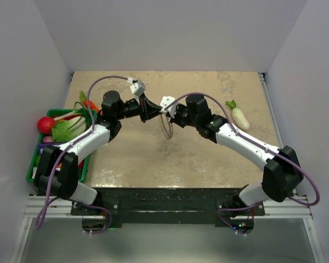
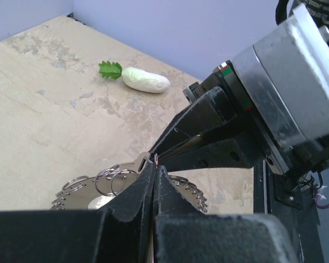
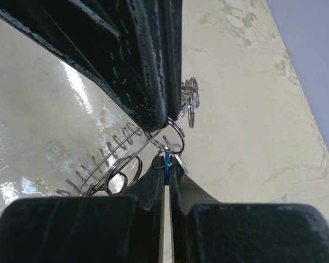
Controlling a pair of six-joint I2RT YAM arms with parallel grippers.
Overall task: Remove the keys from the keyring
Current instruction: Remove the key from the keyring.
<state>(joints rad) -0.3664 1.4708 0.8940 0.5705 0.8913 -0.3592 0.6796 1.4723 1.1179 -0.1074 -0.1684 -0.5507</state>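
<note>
Both grippers meet above the middle of the table. The keyring (image 1: 165, 128), a grey coiled wire loop carrying small split rings, hangs between them; its coil also shows in the right wrist view (image 3: 112, 150) and the left wrist view (image 2: 193, 193). My left gripper (image 2: 154, 163) is shut on the keyring's wire at its fingertips, and it sits left of the loop (image 1: 152, 115) from above. My right gripper (image 3: 166, 164) is shut on the key, of which only a thin blue sliver (image 3: 166, 160) shows between the pads. The right gripper (image 1: 165, 113) nearly touches the left tip to tip.
A white radish (image 1: 239, 117) with green leaves lies on the table at the right, also in the left wrist view (image 2: 146, 80). A green bin (image 1: 35, 164) of vegetables stands at the left edge. Walls close in the back and sides.
</note>
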